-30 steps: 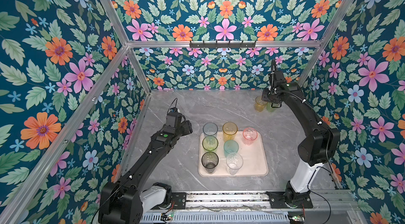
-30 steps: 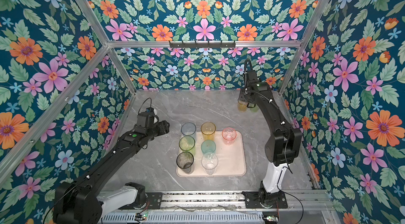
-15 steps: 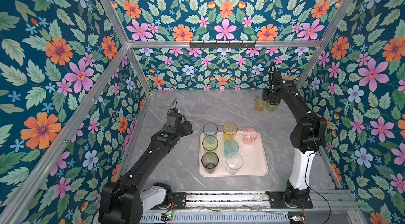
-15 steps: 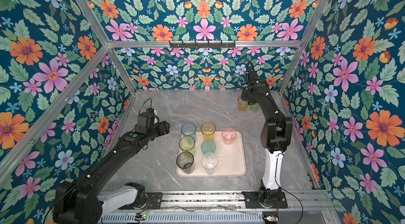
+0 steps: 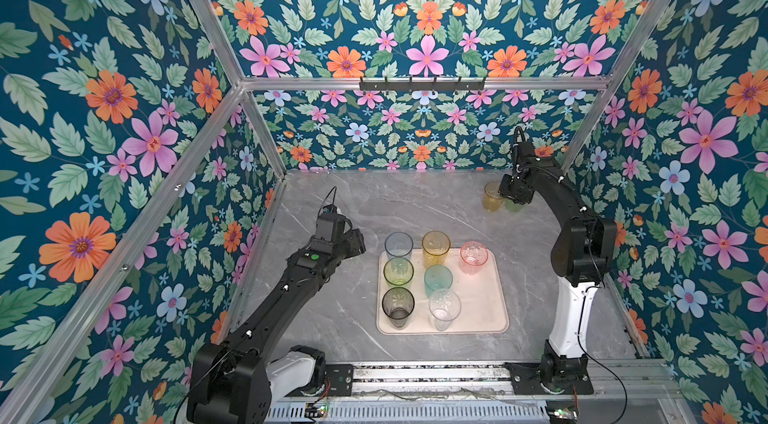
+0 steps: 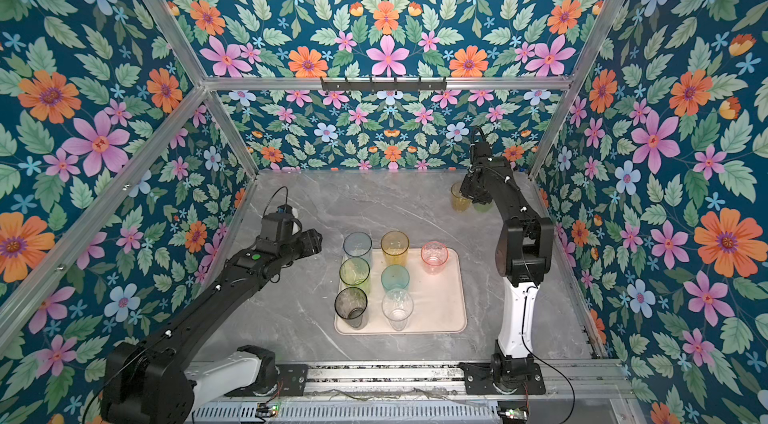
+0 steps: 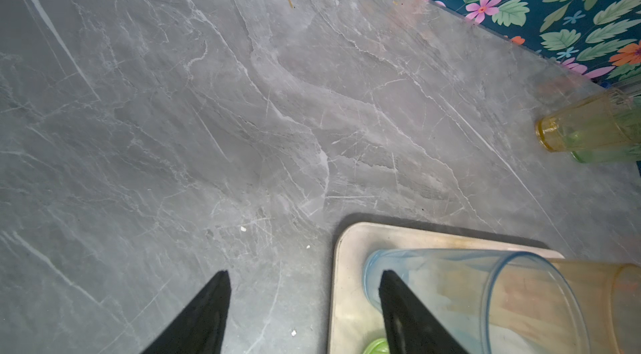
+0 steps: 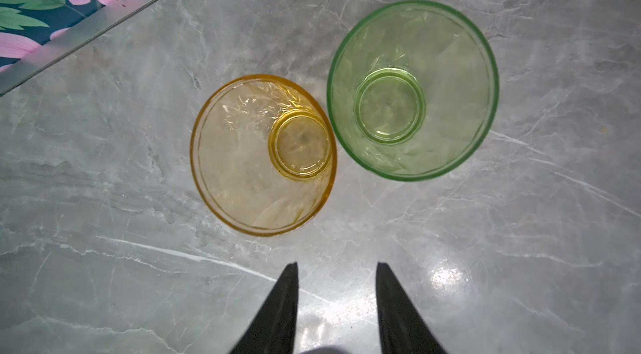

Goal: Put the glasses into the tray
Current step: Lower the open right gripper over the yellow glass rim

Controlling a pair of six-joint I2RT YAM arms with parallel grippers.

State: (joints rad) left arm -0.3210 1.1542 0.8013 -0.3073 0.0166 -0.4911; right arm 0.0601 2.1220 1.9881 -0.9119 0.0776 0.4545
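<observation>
Both arms (image 5: pixel 291 289) are black with a white link (image 5: pixel 571 318) above each base.

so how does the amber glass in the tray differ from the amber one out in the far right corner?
Height: the tray amber glass is tall, the corner amber glass shorter.
Place: the tray one stands in the tray, the corner one on the table beside a green glass.
Wall: the tray one's looks smooth, the corner one's patterned.
Both are translucent, upright and empty.
</observation>
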